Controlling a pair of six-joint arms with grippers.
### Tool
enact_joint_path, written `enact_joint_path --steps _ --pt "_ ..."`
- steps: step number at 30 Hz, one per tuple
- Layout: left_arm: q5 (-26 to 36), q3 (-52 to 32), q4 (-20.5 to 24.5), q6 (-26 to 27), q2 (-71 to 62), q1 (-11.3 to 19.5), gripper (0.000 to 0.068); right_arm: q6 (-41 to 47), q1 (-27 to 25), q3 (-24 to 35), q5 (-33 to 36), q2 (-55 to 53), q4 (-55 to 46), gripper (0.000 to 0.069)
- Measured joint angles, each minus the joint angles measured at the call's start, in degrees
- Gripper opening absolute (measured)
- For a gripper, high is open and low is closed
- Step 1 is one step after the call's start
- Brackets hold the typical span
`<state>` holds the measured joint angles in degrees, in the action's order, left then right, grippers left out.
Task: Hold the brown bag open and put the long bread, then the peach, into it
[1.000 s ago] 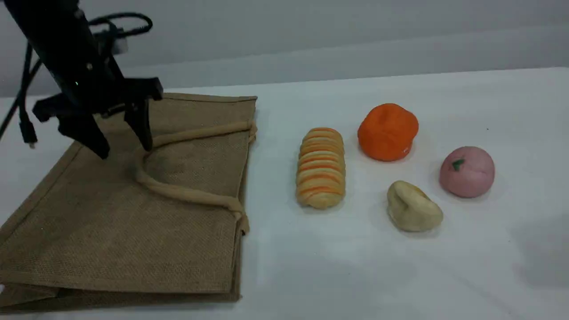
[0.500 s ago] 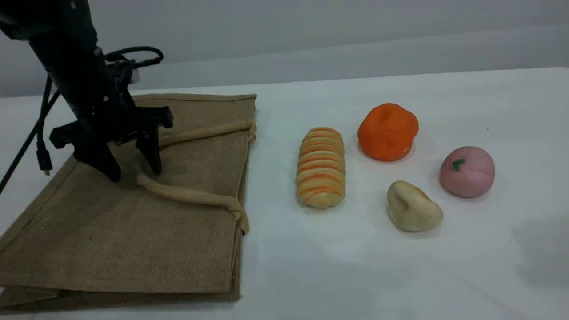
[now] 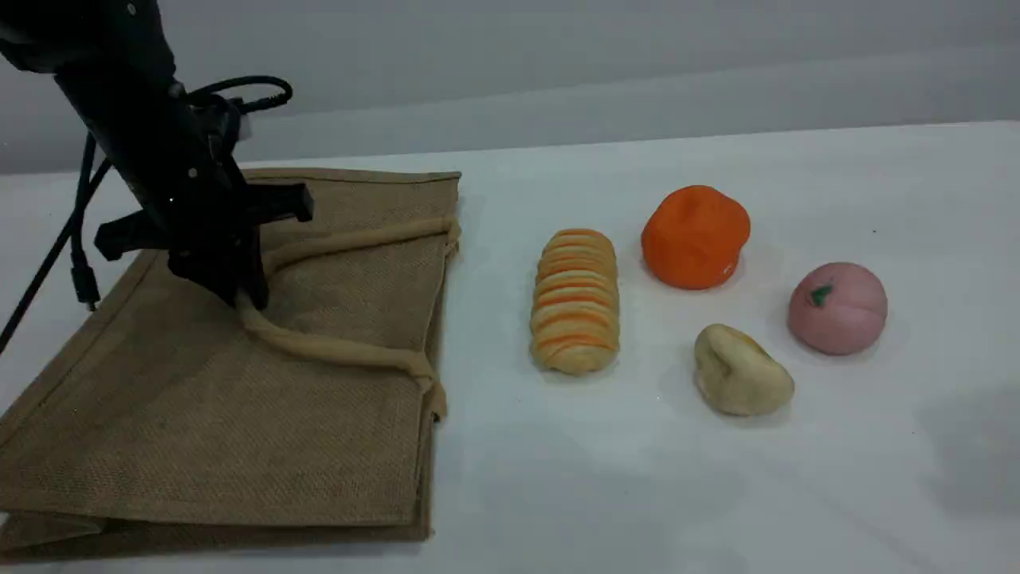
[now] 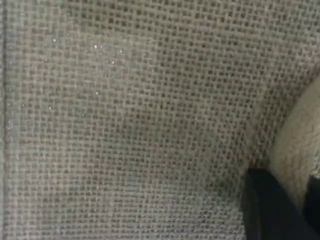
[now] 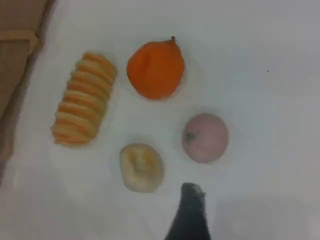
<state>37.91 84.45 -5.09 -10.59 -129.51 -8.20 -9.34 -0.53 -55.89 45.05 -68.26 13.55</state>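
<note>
**A:** Over on the left side of the table, the brown bag (image 3: pixel 239 399) is lying flat on its side, mouth facing right toward the food. Its upper handle (image 3: pixel 335 351) loops across the top face, and the left gripper (image 3: pixel 243 299) is pinched shut on the far-left bend of that loop. In the left wrist view you just see weave plus one dark fingertip (image 4: pixel 267 210) pressed against the pale handle.

**B:** So we're on the "hold it open" bit, nothing packed yet?

**A:** That's my read. The long bread (image 3: pixel 575 300) sits just right of the bag's mouth, untouched. The peach (image 3: pixel 837 308) is well off to the right, with an orange fruit (image 3: pixel 695 236) farther back between them and a pale lumpy piece (image 3: pixel 741 368) nearer the front.

**B:** And the other arm?

**A:** Not in the scene view. Its wrist camera looks down on all four food items, with one fingertip (image 5: pixel 191 210) poking in near the peach. Jaws read as wide apart, holding nothing.

**B:** Next move?

**A:** I'd guess the left arm needs to lift that handle up so the top panel peels off the bottom one and the mouth gapes. Risk is the cloth slipping, or both layers coming up together. Then the right arm goes for the bread first, and has to skip the lumpy decoy.
</note>
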Motion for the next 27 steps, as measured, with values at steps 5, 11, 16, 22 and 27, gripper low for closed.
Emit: enact_joint_path --steps 5,11,16,22,27 --pt "4.81 4.11 0.27 5.37 2.28 0.00 0.0097 0.00 0.00 0.00 0.01 0.00 0.00 0.0533" --pt "15.12 13.22 0.39 13.36 5.65 0.00 0.0097 -0.16 0.00 -0.06 -0.44 -2.34 -0.37 0.0533" --pt "23.34 21.32 0.39 19.13 7.66 0.00 0.0097 -0.84 0.00 -1.78 -0.52 -6.59 -0.19 0.0533" --pt "30.09 28.82 -0.10 25.91 8.67 0.00 0.0097 -3.06 0.00 -3.55 -2.78 -12.16 0.90 0.0533" --pt "32.32 34.00 -4.97 34.30 8.62 0.00 0.0097 -6.01 0.00 -3.55 -3.64 -17.66 3.77 0.0533"
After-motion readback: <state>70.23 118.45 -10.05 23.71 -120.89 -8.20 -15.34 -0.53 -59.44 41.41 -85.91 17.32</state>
